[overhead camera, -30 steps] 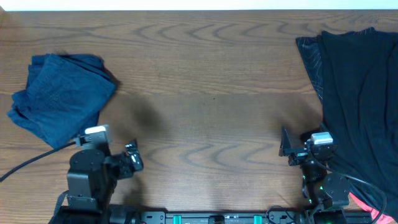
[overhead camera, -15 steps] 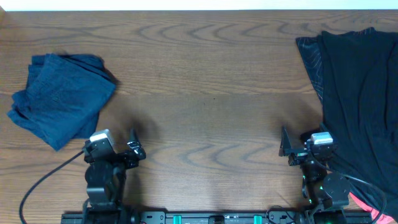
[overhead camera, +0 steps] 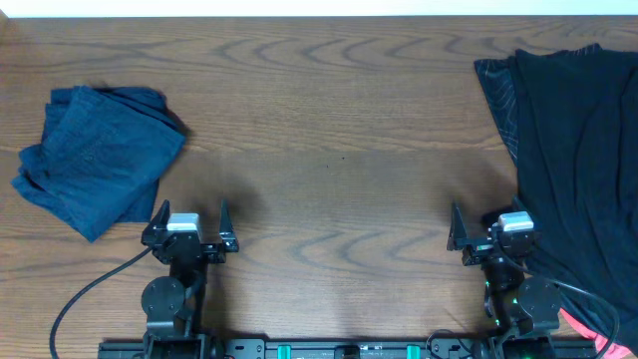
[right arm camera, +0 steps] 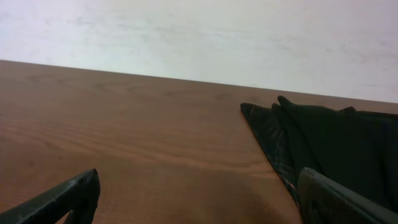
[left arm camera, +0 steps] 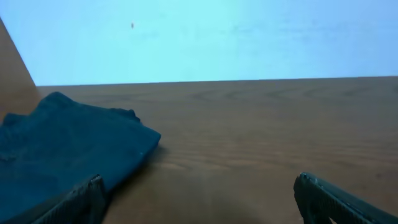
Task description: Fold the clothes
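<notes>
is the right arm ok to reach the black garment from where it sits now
Probably yes. The black garment lies just to the side of the right gripper, whose jaws stand open. In the right wrist view only table shows between the gripper and the cloth's near edge.

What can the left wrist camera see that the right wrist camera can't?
Only the left wrist view shows the rumpled dark blue cloth, lying on the left of the table. Only the right wrist view shows the big black garment, with a thin patterned layer peeking out at its left edge. Both show the brown wooden table, a pale wall behind it, and dark fingers at the bottom corners: the left fingers and the right fingers, spread wide and holding nothing.
</notes>
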{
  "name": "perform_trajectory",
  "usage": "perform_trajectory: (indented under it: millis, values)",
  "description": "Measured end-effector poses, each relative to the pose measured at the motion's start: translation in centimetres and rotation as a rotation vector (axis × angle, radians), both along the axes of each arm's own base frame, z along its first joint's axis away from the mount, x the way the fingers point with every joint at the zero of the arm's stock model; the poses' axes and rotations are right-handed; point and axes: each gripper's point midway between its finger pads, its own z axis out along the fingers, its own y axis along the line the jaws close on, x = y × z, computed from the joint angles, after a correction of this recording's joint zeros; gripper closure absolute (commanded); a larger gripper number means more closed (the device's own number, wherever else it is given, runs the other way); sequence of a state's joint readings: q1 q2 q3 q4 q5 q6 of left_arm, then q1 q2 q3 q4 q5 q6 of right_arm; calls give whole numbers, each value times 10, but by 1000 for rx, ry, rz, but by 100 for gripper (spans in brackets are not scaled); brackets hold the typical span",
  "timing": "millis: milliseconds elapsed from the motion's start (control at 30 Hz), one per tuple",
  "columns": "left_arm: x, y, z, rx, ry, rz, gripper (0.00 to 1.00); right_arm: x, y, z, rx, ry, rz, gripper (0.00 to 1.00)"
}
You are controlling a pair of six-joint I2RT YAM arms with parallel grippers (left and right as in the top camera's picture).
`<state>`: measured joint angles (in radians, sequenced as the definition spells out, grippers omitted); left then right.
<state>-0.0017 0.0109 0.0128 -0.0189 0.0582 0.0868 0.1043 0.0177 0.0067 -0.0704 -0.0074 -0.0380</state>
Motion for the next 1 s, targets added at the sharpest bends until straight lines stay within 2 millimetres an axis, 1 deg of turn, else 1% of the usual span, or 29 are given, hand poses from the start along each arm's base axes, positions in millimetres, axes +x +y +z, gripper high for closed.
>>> perform_trajectory:
  millis: [1000]
  values:
    - [0,0,0,23,0,-2,2,0,0,0,0,0,0,1]
